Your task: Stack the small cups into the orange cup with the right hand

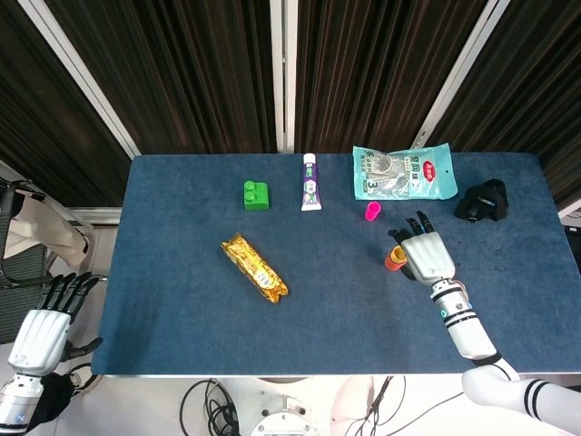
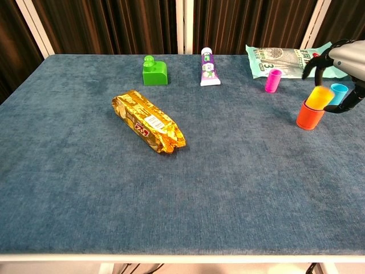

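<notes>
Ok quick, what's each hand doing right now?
Left hand: open, holding nothing, off the table's left edge.
Right hand: releasing the yellow cup, seated in the orange cup.

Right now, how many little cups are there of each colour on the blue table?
Orange cup: 1
Yellow cup, sitting in the orange one: 1
Blue cup: 1
Pink cup: 1
Total: 4 cups
</notes>
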Controlling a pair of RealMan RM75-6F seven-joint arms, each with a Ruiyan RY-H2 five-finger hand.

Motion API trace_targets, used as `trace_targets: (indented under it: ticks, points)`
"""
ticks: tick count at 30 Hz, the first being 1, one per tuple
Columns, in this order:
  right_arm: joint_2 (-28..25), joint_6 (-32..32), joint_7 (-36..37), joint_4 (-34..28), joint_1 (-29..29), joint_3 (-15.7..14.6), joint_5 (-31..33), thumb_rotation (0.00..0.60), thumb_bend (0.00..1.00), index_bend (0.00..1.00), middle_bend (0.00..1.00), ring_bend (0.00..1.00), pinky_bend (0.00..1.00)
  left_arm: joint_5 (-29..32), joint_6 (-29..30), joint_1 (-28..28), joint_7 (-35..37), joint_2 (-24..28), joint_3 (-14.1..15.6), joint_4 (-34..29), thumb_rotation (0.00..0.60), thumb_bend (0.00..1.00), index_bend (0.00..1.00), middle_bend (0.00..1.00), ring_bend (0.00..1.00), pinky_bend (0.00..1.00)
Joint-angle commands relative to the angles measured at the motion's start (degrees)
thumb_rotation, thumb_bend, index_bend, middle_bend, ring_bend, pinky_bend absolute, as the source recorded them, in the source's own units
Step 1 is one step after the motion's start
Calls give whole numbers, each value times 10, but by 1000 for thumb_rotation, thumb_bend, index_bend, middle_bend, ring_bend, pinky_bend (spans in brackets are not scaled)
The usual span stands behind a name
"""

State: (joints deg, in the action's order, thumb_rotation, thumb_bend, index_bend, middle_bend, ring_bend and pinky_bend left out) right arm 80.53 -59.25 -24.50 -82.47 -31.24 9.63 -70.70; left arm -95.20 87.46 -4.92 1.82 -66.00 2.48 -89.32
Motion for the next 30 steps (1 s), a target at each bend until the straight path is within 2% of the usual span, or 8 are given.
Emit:
trace_targets:
  ticks: [1, 6, 12, 17, 22, 30]
  points:
    - [-7, -8, 20, 0, 1, 0, -11, 600, 88, 61, 215, 33, 0, 1, 0, 0, 0, 0, 0, -1, 600, 0, 107, 47, 0, 0]
    - [-37, -37, 39, -13, 13, 7, -17, 600, 88, 63, 236, 32, 0, 2, -4, -2, -1, 0, -1, -1, 600, 0, 107, 47, 0, 0]
    - [-53, -15, 22, 22, 8, 21, 37, 600, 109, 95, 244, 32, 0, 1, -9, -6, -1, -1, -1, 0, 600, 0, 107, 47, 0, 0]
    - [-31, 27, 23, 80, -10, 26, 77, 600, 127, 125, 247, 32, 0, 0, -9, -6, -3, -1, 0, -1, 600, 0, 107, 47, 0, 0]
    - [7, 44, 8, 138, -24, 20, 91, 600, 147, 167, 253, 33, 0, 4, -11, -6, -3, 0, -1, -3, 600, 0, 107, 47, 0, 0]
    - [41, 72, 21, 184, -37, 17, 106, 600, 155, 185, 255, 35, 0, 9, -15, -8, -4, 0, -3, -2, 600, 0, 107, 47, 0, 0]
